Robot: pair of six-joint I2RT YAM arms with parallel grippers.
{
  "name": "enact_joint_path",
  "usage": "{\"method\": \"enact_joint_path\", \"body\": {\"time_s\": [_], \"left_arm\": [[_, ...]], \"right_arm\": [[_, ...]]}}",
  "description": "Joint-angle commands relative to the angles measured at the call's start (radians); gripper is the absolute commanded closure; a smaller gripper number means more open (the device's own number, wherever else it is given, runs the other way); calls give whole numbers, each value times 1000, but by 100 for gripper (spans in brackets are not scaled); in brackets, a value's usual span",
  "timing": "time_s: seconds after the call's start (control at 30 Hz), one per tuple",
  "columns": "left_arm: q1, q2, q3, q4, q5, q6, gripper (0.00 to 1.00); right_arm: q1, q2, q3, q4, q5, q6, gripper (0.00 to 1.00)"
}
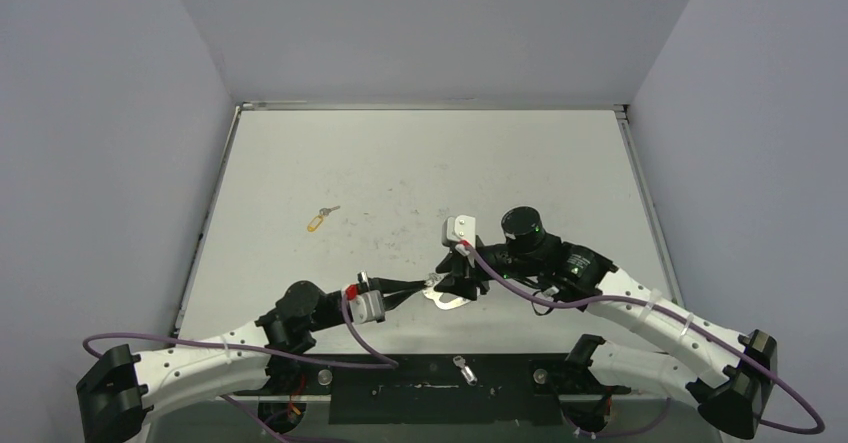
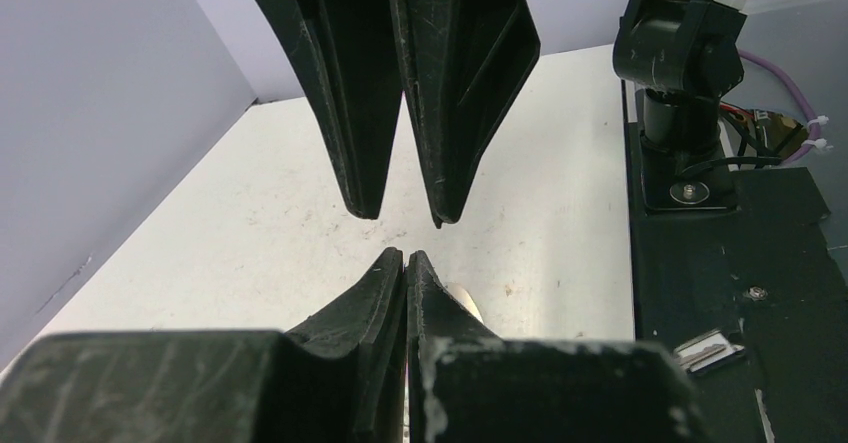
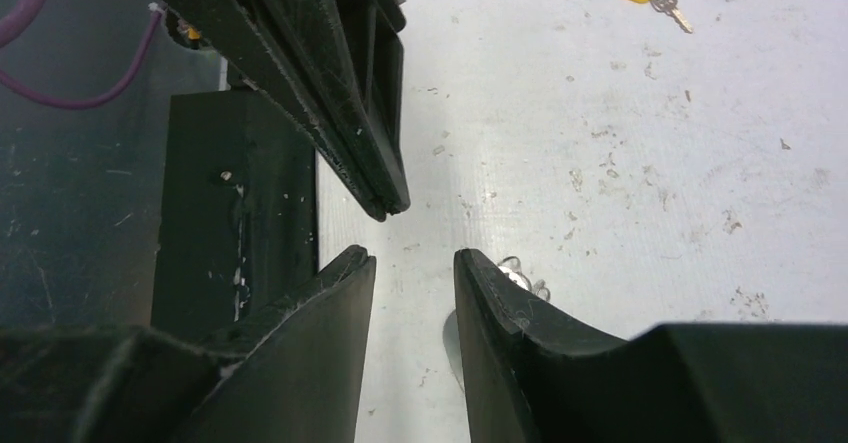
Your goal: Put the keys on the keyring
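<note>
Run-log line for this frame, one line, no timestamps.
left jaws: shut | right jaws: open, high above keyring | yellow-tag key: loose on table, apart from keyring, not threaded

Both arms (image 1: pixel 640 308) have white links (image 1: pixel 200 361), black joints (image 1: pixel 298 311), trailing purple cables (image 3: pixel 70 102) and scuffed black tapered fingers (image 2: pixel 350 93).

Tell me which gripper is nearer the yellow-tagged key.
Left. In the top view the left gripper sits below-right of the yellow-tagged key; the right gripper lies farther right.
</note>
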State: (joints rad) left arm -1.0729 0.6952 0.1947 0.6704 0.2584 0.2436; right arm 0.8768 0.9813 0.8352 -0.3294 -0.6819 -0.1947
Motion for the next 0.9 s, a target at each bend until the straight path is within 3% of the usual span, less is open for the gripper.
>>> {"method": "enact_joint_path", "body": {"time_s": [0.0,0.03,0.17,0.23,0.37,0.67,0.87], "left_arm": [[-2,5,31,18,-28,-13,100],[-2,10,31,12,-39,-21,98],[-2,23,31,-28,-121,-89,61],[-2,34,31,-62,-162,-134,52],[-1,83,45,-132,-276,-221,36],[10,339,265,-436,-458,-396,33],[94,476,350,-514,-353,-499,34]], "right_arm": [[-10,-19,-16,69,105,46,62],[-14,-24,-26,78,160,64,59],[-27,-62,-102,149,337,163,48],[-33,-93,-156,192,429,227,42],[-47,-144,-248,234,683,378,22],[-128,-175,-359,184,878,607,13],[-211,-128,-355,195,693,606,13]]}}
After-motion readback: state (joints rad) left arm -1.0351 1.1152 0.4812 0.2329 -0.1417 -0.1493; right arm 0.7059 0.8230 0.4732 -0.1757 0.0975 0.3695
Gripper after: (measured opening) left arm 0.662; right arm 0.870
